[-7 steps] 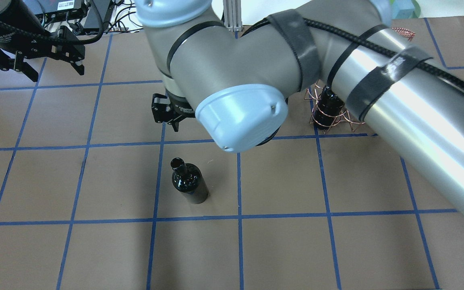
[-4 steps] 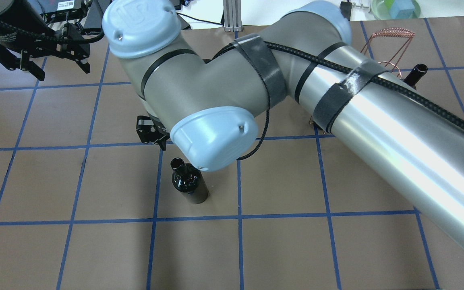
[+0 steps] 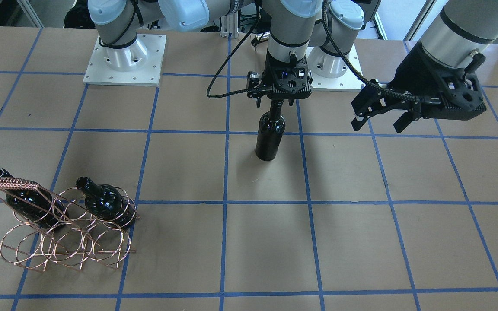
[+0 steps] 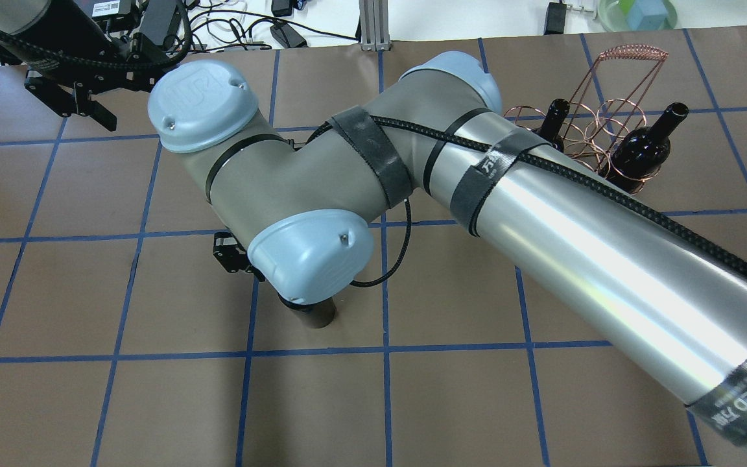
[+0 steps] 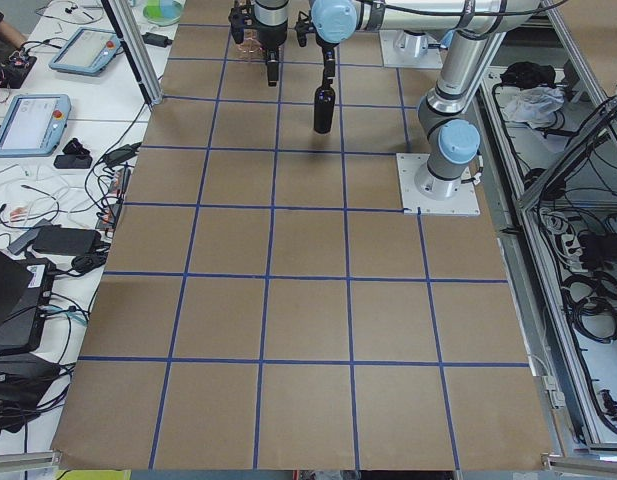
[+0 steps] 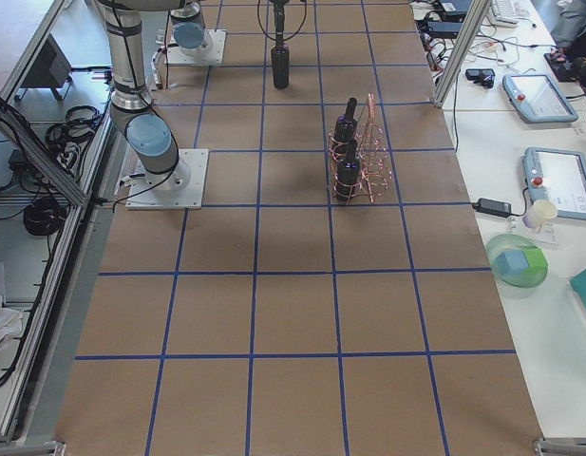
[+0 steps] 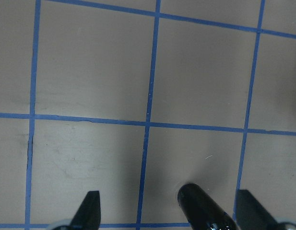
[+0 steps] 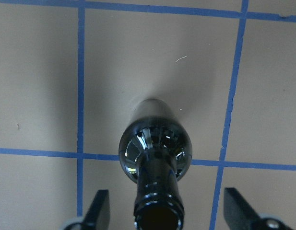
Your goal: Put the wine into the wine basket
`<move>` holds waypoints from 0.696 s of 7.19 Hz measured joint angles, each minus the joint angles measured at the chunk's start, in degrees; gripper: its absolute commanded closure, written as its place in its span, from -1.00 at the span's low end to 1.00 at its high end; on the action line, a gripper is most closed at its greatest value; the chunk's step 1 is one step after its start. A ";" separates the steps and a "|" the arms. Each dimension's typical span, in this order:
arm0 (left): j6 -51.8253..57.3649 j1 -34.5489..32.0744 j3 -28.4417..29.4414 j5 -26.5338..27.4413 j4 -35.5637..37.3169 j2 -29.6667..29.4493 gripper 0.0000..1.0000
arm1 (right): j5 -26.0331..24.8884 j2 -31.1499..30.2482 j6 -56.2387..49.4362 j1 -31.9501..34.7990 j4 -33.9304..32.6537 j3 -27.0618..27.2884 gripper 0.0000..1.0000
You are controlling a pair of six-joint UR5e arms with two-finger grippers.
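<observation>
A dark glass wine bottle [image 3: 269, 136] stands upright on the table's middle. My right gripper [image 3: 276, 103] is open, with one finger on each side of the bottle's neck and not touching it; the right wrist view [image 8: 169, 208] shows the bottle [image 8: 155, 148] from above between the wide-apart fingertips. In the overhead view my wrist hides all but the bottle's base [image 4: 318, 316]. The copper wire wine basket [image 3: 59, 242] stands apart and holds two like bottles [image 3: 28, 201] [image 3: 106, 203]. My left gripper [image 3: 378, 123] is open and empty, hovering off to the side.
The basket [image 4: 613, 71] stands at the overhead view's far right, partly behind my right forearm. The table is brown paper with a blue tape grid [image 3: 225, 202]. The arm bases [image 3: 123, 60] are bolted at the robot's edge. The left wrist view shows the bottle [image 7: 200, 208].
My right arm has swung left and down, so its wrist now covers the standing bottle and the basket is uncovered. My left gripper has drifted slightly to the right.
</observation>
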 measured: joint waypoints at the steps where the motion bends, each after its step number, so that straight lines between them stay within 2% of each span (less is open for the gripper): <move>1: 0.39 0.00 -0.62 0.90 1.21 0.42 -1.00 | 0.03 0.11 -0.19 0.02 -0.01 0.06 0.07; 2: 0.53 -0.01 -0.51 1.56 3.03 1.38 -1.00 | 0.06 0.17 -0.35 0.02 -0.03 0.08 0.25; 5: 0.41 -0.95 -0.88 2.32 4.80 2.40 -1.00 | 0.17 0.30 -0.45 0.00 -0.20 0.10 0.52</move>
